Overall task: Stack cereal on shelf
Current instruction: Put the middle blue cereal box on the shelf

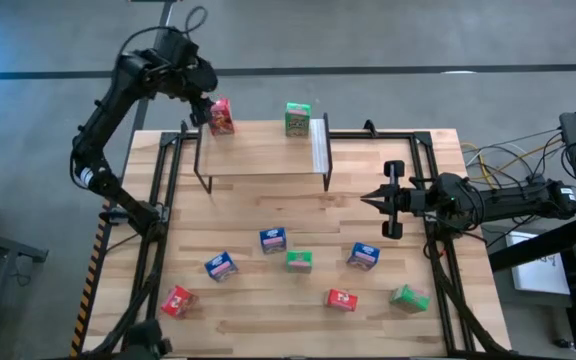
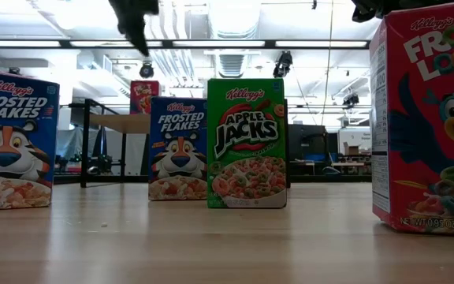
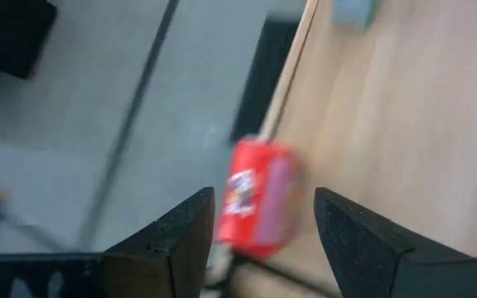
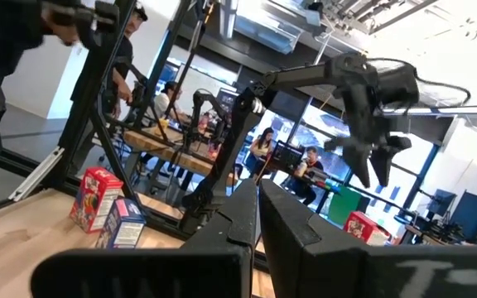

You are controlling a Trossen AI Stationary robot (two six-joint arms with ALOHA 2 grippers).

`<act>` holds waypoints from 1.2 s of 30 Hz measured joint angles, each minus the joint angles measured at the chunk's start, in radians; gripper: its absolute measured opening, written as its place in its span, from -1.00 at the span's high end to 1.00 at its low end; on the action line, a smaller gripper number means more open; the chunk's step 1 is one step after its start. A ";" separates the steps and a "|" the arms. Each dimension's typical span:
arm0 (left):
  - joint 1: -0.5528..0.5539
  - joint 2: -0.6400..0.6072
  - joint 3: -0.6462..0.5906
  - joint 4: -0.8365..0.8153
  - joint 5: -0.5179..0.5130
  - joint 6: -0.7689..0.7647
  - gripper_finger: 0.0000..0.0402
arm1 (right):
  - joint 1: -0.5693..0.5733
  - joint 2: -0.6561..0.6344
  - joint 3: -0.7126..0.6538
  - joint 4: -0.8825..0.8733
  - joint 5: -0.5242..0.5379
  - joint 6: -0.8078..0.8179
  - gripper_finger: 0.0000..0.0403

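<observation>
A wooden tabletop [image 1: 298, 300] is filling the middle of the high view. The shelf [image 1: 263, 150] is standing at its upper centre, carrying a red box [image 1: 221, 116] at its upper left corner and a green box [image 1: 298, 118] near its upper right. Seven boxes are lying scattered across the lower half: three blue [image 1: 273, 240], two red [image 1: 342, 299], two green [image 1: 299, 260].

From my remote seat, grey concrete floor [image 1: 388, 40] filled the upper part of the high view. Cables [image 1: 503, 160] trailed at right. In the low view, ceiling light strips [image 2: 61, 43] ran across the top; seated people [image 4: 284, 161] showed mid-frame in the right wrist view.
</observation>
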 joint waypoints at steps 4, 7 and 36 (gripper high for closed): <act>-0.024 -0.030 0.027 -0.002 0.199 -0.213 0.05 | 0.000 0.000 0.007 0.000 0.000 0.014 0.96; -0.086 -0.082 -0.024 0.038 0.259 -0.271 0.08 | 0.000 0.000 0.009 -0.002 0.000 0.031 0.96; -0.957 -0.459 -1.092 0.982 -0.126 -0.835 0.16 | 0.000 0.000 0.045 -0.065 0.035 0.144 0.96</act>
